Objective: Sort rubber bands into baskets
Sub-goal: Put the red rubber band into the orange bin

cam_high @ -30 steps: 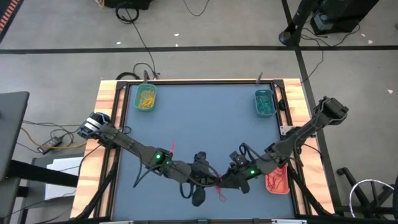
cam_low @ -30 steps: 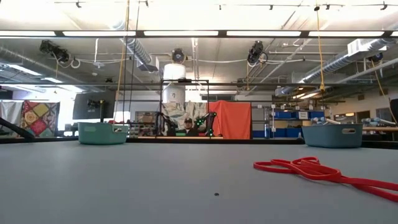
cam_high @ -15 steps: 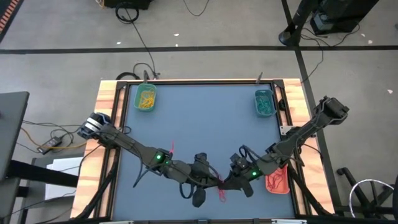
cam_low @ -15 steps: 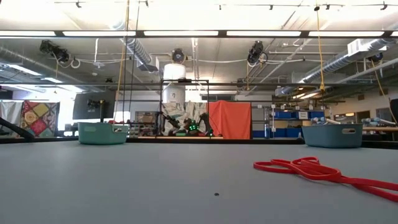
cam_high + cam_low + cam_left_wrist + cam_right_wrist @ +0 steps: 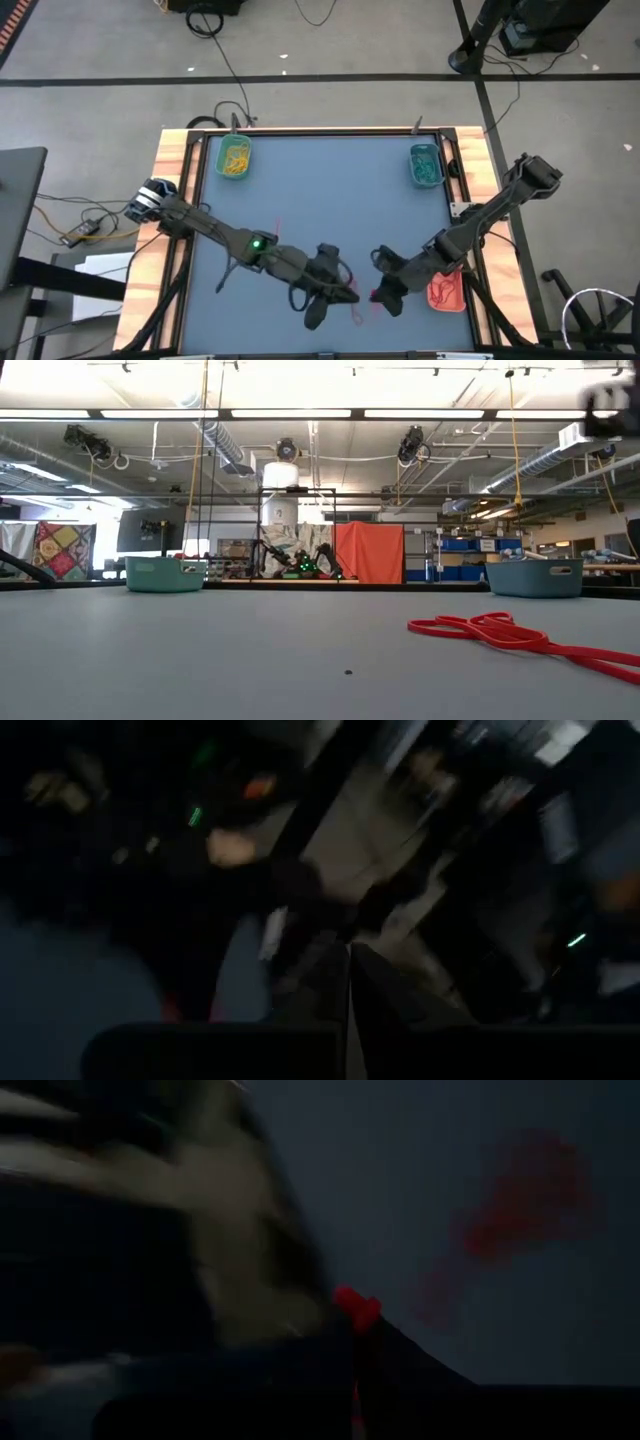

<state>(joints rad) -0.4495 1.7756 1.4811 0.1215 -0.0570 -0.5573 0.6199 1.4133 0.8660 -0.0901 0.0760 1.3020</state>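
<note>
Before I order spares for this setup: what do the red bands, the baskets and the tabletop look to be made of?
Red bands: probably rubber, matte; thin strips lying limp in flat loops. Baskets: likely molded plastic, smooth and slightly glossy, with rounded corners and cut-out handles; the other far one looks alike. Tabletop: a smooth, matte blue-grey sheet, material unclear, inside a light wooden frame.

Right tool [image 5: 376, 296] closed (on red band [image 5: 357, 1308]), withdrawing.

Pretty tight down front: the left gripper [image 5: 345, 295] and right gripper [image 5: 377, 296] sit near each other, red rubber bands [image 5: 356, 314] just beside both. Behind them the table [image 5: 330, 200] is wide open up to two baskets [image 5: 235, 157].
</note>
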